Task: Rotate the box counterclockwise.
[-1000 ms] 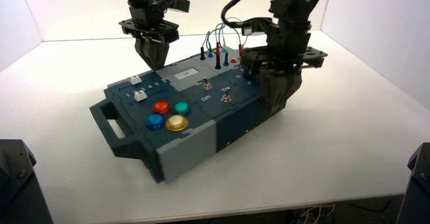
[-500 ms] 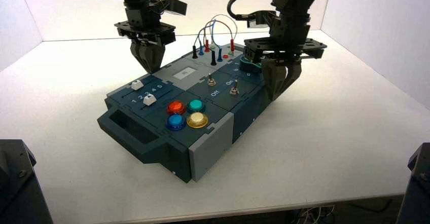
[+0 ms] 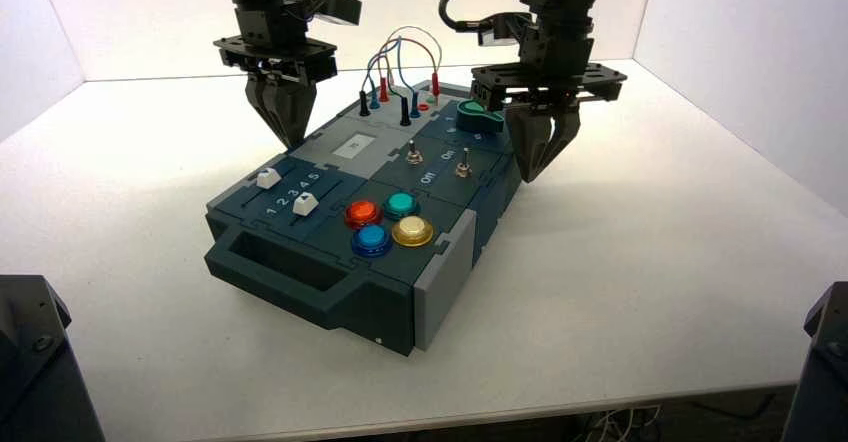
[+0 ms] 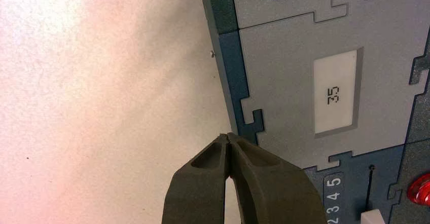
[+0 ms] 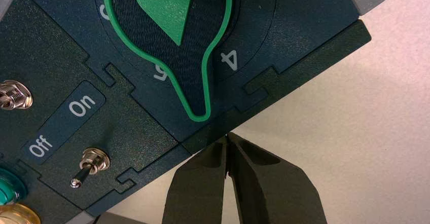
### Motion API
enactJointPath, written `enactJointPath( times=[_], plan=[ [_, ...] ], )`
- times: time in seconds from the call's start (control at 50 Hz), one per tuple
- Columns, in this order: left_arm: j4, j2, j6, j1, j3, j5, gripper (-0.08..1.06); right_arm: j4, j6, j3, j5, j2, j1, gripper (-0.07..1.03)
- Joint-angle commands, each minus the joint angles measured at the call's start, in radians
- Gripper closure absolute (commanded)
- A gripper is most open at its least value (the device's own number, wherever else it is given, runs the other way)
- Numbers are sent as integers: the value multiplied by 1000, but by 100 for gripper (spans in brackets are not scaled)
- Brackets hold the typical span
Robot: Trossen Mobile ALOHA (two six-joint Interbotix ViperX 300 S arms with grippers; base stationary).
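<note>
The long dark-teal and grey box (image 3: 440, 272) lies slantwise on the white table, its handle end toward me. My left gripper (image 3: 284, 140) is shut, its tips at the box's far-left long edge beside the grey panel with the small display reading 35 (image 4: 334, 93). My right gripper (image 3: 533, 172) is shut too, tips against the opposite long side just below the green dial (image 5: 175, 41), whose pointer sits between 4 and 5. In the left wrist view the left gripper (image 4: 228, 137) touches the box's rim; in the right wrist view the right gripper (image 5: 226, 134) meets the box's side edge.
Four coloured buttons (image 3: 388, 222), two toggle switches (image 3: 437, 160) marked On and Off, two white sliders (image 3: 287, 191) and looped wires (image 3: 400, 62) sit on the box's top. White walls close the table's back and sides.
The box has turned counterclockwise over the last second: its handle end swung right toward me and its wire end swung left. Both shut grippers moved along with its sides.
</note>
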Motion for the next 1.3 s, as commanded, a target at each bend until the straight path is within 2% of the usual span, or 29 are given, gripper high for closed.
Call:
enactJointPath(
  times=[0.02, 0.3, 0.56, 0.7, 0.78, 0.92, 0.98, 1.1, 1.3],
  plan=[
    [-46, -58, 5, -60, 15, -18, 101, 8, 3, -31, -23, -57, 25, 98],
    [-37, -156, 5, 32, 32, -44, 101, -14, 12, 6, -18, -187, 25, 98],
    [-29, -236, 2, 63, 60, -23, 101, -28, 17, 51, 26, -279, 23, 98],
    [-28, -316, -8, 64, 83, -20, 101, -28, 21, 114, 28, -368, 23, 98],
    [-28, -364, -23, 64, 94, -18, 101, -28, 17, 144, 28, -419, 25, 98],
    [-26, -426, -26, 64, 109, -20, 101, -28, 3, 184, 28, -489, 28, 98],
    [-26, -436, -29, 64, 117, -20, 101, -28, -6, 190, 28, -503, 28, 98],
    [-28, -442, -49, 64, 137, -20, 101, -28, -6, 210, 20, -523, 28, 98],
    [-29, -442, -51, 64, 161, -32, 101, -28, -6, 241, -11, -551, 31, 98]
  ],
)
